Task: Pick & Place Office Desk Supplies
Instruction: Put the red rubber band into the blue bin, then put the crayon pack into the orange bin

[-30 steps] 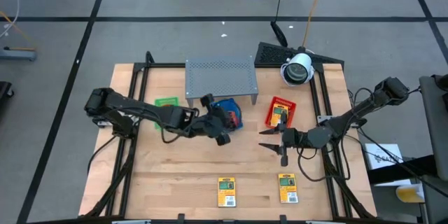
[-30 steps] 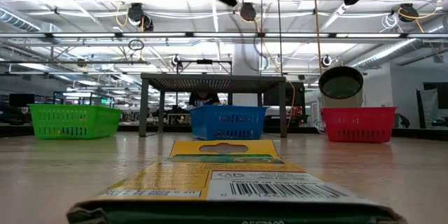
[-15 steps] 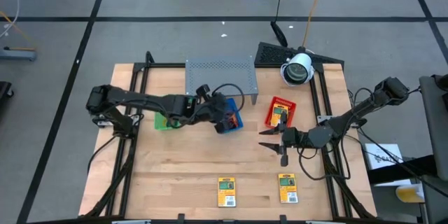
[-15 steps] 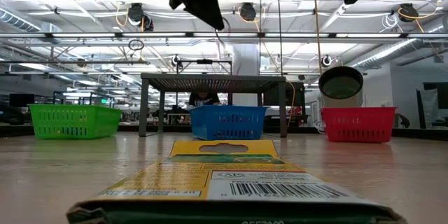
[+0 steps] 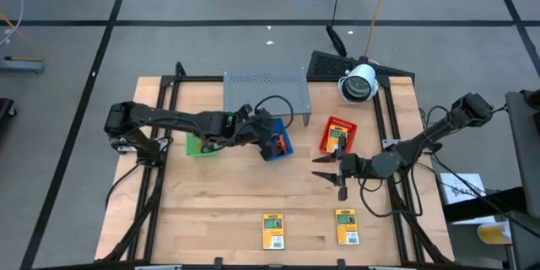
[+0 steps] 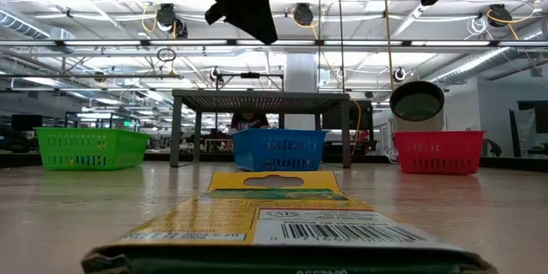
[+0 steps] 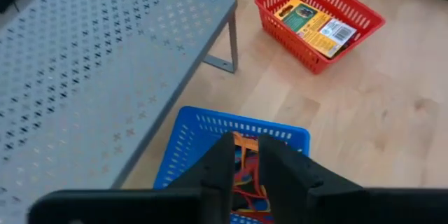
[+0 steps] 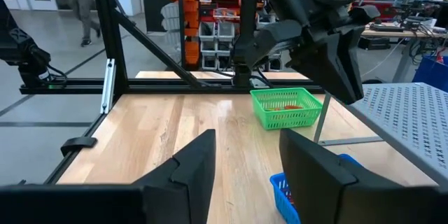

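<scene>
My left gripper (image 5: pixel 272 139) hangs over the blue tray (image 7: pixel 183 138), fingers (image 7: pixel 218 166) a narrow gap apart, clamped on nothing I can see; orange-red rubber bands (image 7: pixel 246 171) lie in the tray below. One yellow packet (image 7: pixel 316 23) sits in the red tray (image 5: pixel 339 134). My right gripper (image 5: pixel 327 170) waits just beside that tray, fingers spread (empty). Two more packets (image 5: pixel 272 229) lie near the table's front edge.

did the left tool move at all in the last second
Yes. The left tool drew back from the bare wood toward the grey shelf, and now hovers over the blue tray.
</scene>
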`<state>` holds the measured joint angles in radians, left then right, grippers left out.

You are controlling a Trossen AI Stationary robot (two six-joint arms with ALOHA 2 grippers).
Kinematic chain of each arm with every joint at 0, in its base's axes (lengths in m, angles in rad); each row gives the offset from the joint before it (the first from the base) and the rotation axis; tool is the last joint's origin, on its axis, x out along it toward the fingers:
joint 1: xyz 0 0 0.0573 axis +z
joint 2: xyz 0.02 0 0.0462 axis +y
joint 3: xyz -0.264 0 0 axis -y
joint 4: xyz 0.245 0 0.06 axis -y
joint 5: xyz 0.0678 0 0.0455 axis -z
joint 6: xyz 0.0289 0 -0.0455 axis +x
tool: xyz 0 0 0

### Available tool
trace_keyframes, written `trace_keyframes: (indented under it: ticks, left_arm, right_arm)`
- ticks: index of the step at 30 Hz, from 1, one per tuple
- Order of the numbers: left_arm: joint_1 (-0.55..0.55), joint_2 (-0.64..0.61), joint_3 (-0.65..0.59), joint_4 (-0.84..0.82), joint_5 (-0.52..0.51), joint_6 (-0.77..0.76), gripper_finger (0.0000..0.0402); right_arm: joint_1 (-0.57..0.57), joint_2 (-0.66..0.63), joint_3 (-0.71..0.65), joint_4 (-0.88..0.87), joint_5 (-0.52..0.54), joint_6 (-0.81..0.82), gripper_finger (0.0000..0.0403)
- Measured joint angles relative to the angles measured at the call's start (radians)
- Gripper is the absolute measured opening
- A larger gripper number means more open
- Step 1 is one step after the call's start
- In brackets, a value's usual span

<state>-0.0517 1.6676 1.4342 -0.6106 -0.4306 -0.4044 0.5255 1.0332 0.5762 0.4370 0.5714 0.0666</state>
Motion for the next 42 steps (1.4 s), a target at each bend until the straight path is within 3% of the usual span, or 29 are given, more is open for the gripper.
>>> trace_keyframes:
  ticks: [9,15,17,20,22,31,38,42]
  left_arm:
    - [-0.009,0.0,0.0,0.032,0.013,-0.028,0.0169]
    - [-0.009,0.0,0.0,0.076,0.014,-0.035,0.02]
    - [-0.007,0.0,0.0,0.075,0.085,-0.069,0.0203]
    - [0.002,0.0,0.0,0.08,0.318,-0.08,0.0204]
    - [-0.009,0.01,0.0,0.093,0.404,-0.076,0.0202]
    - [-0.147,0.053,-0.002,0.09,0.408,0.006,0.0176]
    - [-0.271,0.116,0.0,0.103,0.504,0.025,0.0159]
    - [-0.318,0.192,-0.001,0.165,0.509,0.01,0.0158]
  right_arm:
    - [0.0,0.0,0.0,0.007,0.003,0.004,0.0153]
    - [-0.011,0.0,0.0,0.008,0.004,0.117,0.0149]
    - [-0.016,0.0,0.0,0.008,0.004,0.114,0.0149]
    - [-0.016,0.0,0.0,-0.001,0.003,0.088,0.015]
    - [-0.016,0.0,0.0,-0.008,-0.003,0.065,0.0149]
    - [-0.016,0.0,0.0,-0.012,-0.26,-0.031,0.0144]
    - [-0.016,0.001,0.0,-0.003,-0.259,-0.039,0.0144]
    - [-0.016,0.001,0.0,0.007,-0.259,-0.034,0.0144]
